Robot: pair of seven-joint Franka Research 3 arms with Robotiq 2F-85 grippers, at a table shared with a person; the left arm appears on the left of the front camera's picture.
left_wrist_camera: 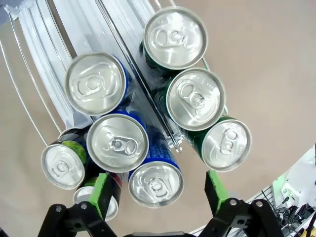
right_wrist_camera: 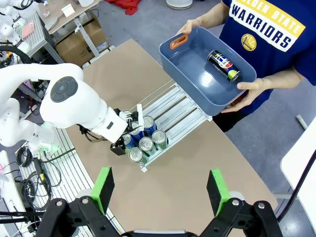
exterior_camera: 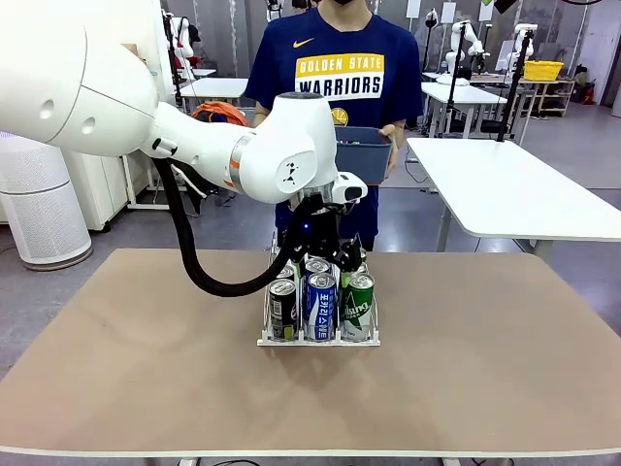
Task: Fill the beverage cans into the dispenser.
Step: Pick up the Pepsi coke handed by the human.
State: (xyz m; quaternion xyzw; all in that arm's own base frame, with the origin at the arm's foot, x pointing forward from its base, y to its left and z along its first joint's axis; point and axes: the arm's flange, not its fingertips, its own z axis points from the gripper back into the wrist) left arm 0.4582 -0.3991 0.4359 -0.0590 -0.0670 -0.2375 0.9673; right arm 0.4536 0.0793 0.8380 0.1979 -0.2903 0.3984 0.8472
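Observation:
The white wire dispenser [exterior_camera: 318, 340] stands mid-table with several beverage cans in its three lanes: a black can [exterior_camera: 282, 309], a blue can [exterior_camera: 320, 306] and a green can [exterior_camera: 357, 306] at the front. My left gripper [exterior_camera: 325, 248] hangs open just above them. In the left wrist view its green pads [left_wrist_camera: 101, 195] straddle a blue can [left_wrist_camera: 155, 182] without touching it; green cans [left_wrist_camera: 196, 98] fill the lane beside. My right gripper [right_wrist_camera: 160, 190] is open and empty, high above the table. One more black can [right_wrist_camera: 223, 65] lies in the tub.
A person at the far edge holds a dark blue tub [right_wrist_camera: 197, 81] in both hands, just beyond the dispenser [right_wrist_camera: 180, 111]. The brown table [exterior_camera: 146, 369] is bare on both sides of the rack. My left arm [right_wrist_camera: 74, 103] reaches in over the lanes.

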